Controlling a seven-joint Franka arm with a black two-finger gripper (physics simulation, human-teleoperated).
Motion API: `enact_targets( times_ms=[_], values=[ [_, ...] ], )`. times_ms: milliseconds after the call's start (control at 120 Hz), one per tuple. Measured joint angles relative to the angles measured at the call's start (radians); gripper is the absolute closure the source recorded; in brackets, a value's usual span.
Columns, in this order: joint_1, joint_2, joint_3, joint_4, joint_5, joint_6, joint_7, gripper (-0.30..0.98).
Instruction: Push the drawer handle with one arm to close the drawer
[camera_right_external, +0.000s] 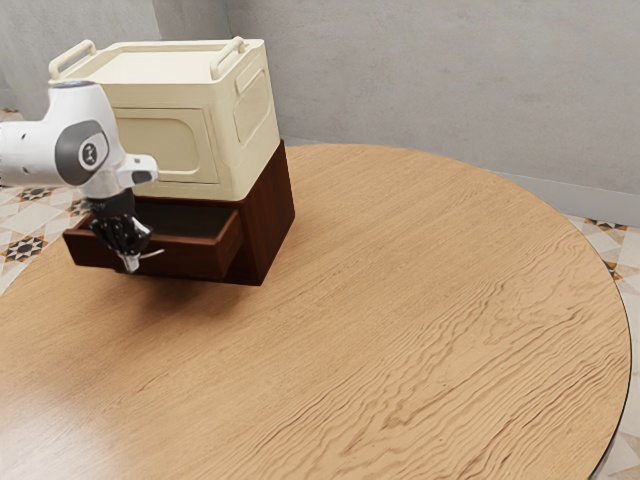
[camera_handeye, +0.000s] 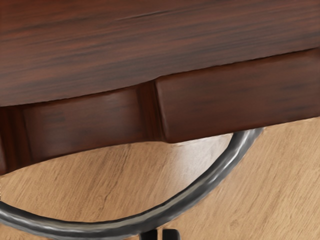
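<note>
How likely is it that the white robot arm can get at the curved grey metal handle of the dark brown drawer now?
Probably yes: its black gripper is right at the handle's outer curve, and I see nothing between them.

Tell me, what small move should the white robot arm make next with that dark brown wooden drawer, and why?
Probably a gentle push with the black two-finger gripper on the curved, shiny metal handle, toward the dark brown wooden cabinet: the drawer stands open, its inside showing, and the gripper is at the handle, in front of the drawer.
</note>
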Motion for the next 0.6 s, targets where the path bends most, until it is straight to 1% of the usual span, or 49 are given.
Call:
enact_targets(
  times_ms=[233, 600],
  values=[
    [0.001, 0.032, 0.001, 0.011, -0.02, 0.082, -0.02, 0.79],
    [0.0, 0.15, -0.001, 0.137, -0.03, 0.198, -0.054, 0.79]
  ],
)
